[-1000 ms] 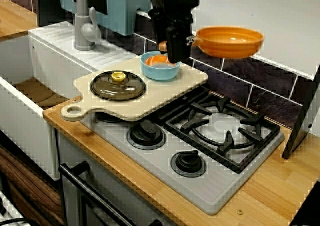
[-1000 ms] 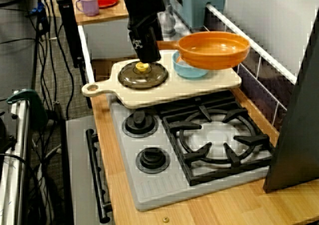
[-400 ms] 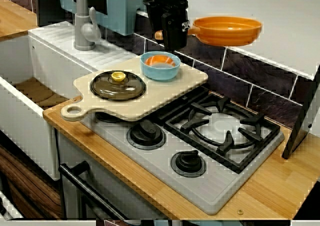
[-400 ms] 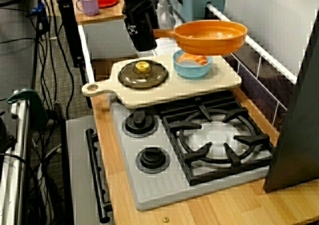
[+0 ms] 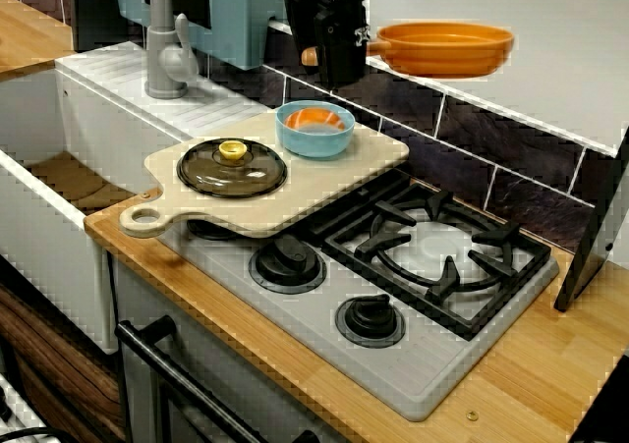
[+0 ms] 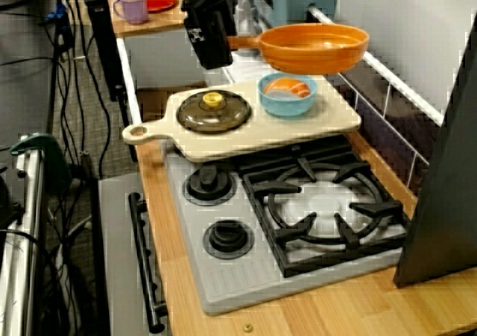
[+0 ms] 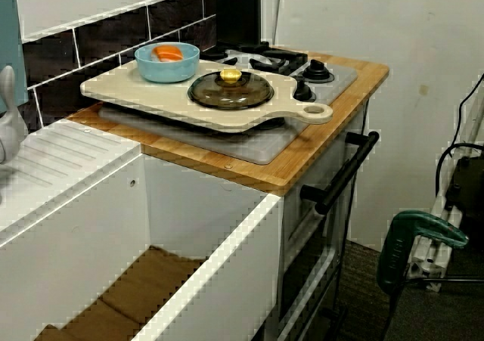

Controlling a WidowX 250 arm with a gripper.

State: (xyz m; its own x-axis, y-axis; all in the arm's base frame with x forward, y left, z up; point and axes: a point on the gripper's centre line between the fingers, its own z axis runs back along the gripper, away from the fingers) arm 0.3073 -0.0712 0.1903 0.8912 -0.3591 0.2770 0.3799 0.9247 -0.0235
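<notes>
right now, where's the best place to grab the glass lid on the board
Probably take the yellow knob at the middle of the glass lid, coming straight down. The lid lies flat on the cutting board, rim down, so no edge offers a hold; only the knob stands up. The gripper is shut on the handle of the orange pan.

We see the orange pan point(image 5: 447, 48) smooth and glossy, the cutting board point(image 5: 373, 153) pale matt wood, the lid point(image 5: 211, 173) dark shiny glass, the burner grate point(image 5: 488, 263) matt black metal, and the counter point(image 5: 550, 364) smooth varnished wood.
</notes>
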